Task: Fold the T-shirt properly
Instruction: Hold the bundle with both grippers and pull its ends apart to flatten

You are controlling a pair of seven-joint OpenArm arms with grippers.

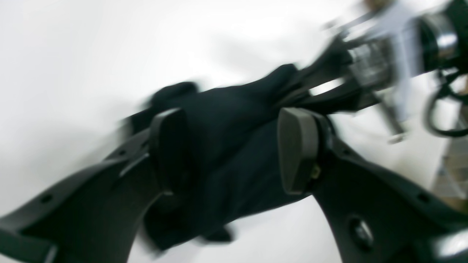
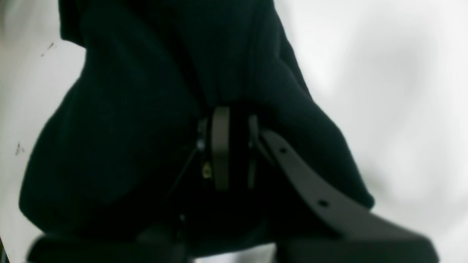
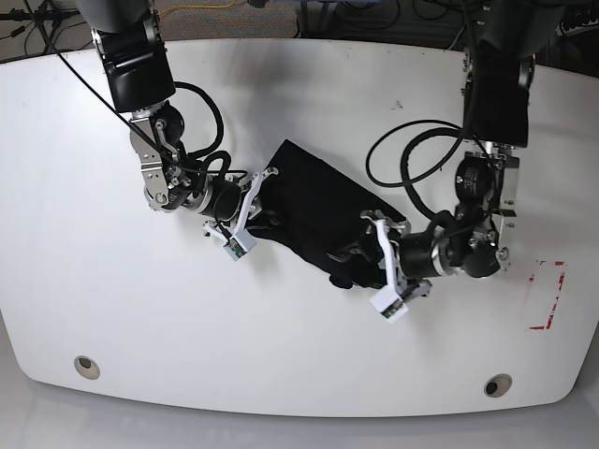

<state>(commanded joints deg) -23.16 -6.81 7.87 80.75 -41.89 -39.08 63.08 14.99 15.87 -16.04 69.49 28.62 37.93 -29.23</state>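
Here, the black T-shirt point(image 3: 314, 201) lies bunched on the white table point(image 3: 234, 337), between the two arms. The left gripper point(image 1: 226, 149) is spread apart above its right portion, holding nothing; the right gripper point(image 2: 234, 146) is pinched onto the cloth's left end.

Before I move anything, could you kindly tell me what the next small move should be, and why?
I would probably lower the black left gripper slightly before closing it: its fingers stand apart above the rumpled black cloth T-shirt, gripping none of it.
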